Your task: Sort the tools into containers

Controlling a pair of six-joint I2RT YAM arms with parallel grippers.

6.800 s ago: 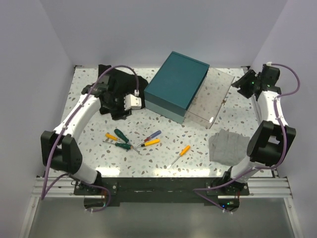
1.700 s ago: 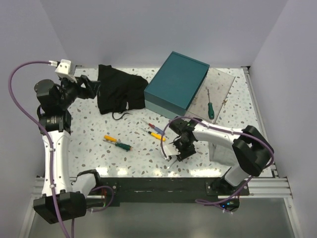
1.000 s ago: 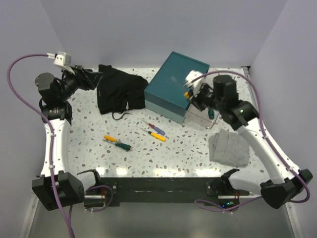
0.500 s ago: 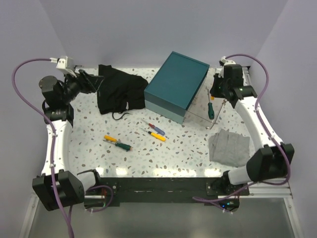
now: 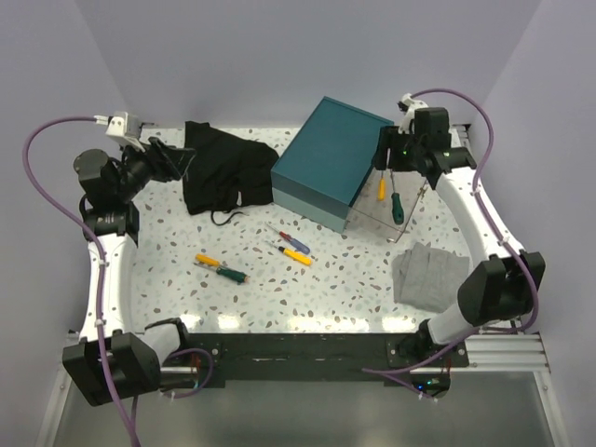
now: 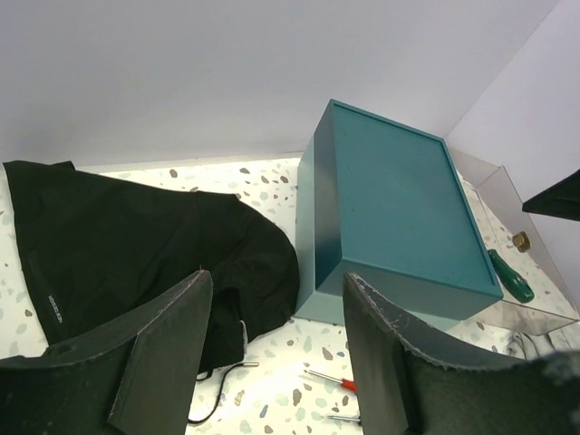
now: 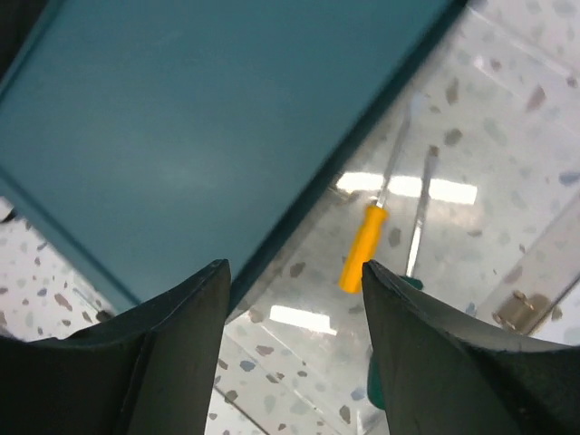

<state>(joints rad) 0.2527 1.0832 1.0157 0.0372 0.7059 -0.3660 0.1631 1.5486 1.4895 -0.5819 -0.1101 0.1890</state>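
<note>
My right gripper (image 5: 384,156) (image 7: 294,353) hangs open and empty over the clear plastic box (image 5: 410,154) (image 7: 299,349), beside the dark-teal case (image 5: 331,160) (image 7: 199,118). Inside the box lie an orange-handled screwdriver (image 5: 381,187) (image 7: 362,247) and a green-handled one (image 5: 397,207) (image 6: 512,276). My left gripper (image 5: 175,160) (image 6: 276,362) is raised at the far left, open and empty, above the floppy black bag (image 5: 223,169) (image 6: 136,245). On the table lie a blue-red screwdriver (image 5: 293,241) (image 6: 331,379), an orange one (image 5: 296,254), and an orange and green pair (image 5: 220,267).
A folded grey cloth (image 5: 430,277) lies at the right front, near the right arm's base. The teal case (image 6: 399,199) is closed and stands between the bag and the clear box. White walls enclose the table on three sides.
The right gripper has opened and the orange screwdriver now lies in the clear box next to the green one. The right wrist shifted left and slightly up. The left arm rose and moved left.
</note>
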